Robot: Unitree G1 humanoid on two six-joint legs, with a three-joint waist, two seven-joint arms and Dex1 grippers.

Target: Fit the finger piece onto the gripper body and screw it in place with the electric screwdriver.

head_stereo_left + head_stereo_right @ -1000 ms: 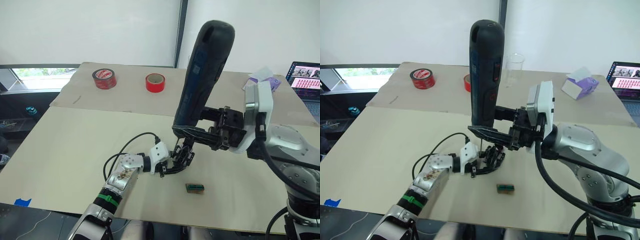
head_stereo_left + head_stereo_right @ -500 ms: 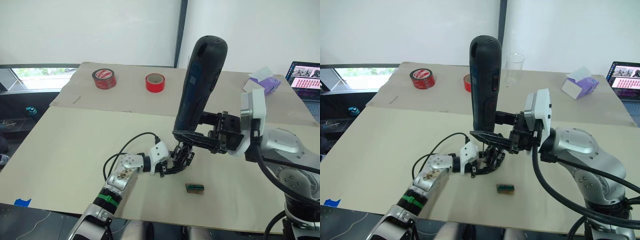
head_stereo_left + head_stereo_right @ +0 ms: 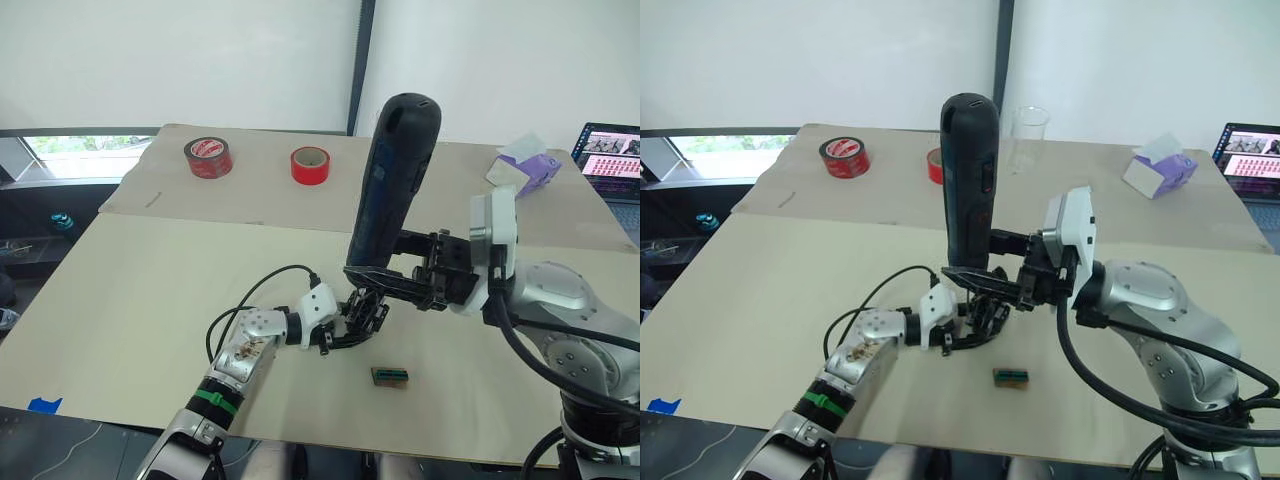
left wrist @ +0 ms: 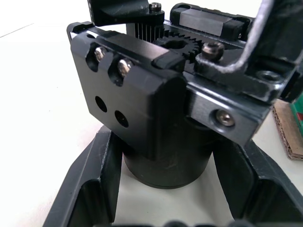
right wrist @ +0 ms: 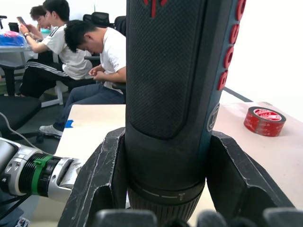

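Tabletop (image 3: 150,290): electric screwdriver (image 3: 392,180) within right pincer (image 3: 375,277).

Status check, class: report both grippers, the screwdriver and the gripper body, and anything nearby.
Left gripper clamps gripper body on table. Right gripper holds electric screwdriver upright above it. Green-and-brown block lies beside.

The right tool (image 3: 985,279) grips the upright screwdriver (image 3: 969,185) above the gripper body (image 3: 980,315), which the left tool (image 3: 962,322) holds on the counter (image 3: 770,290). A green block (image 3: 1010,376) lies nearby.
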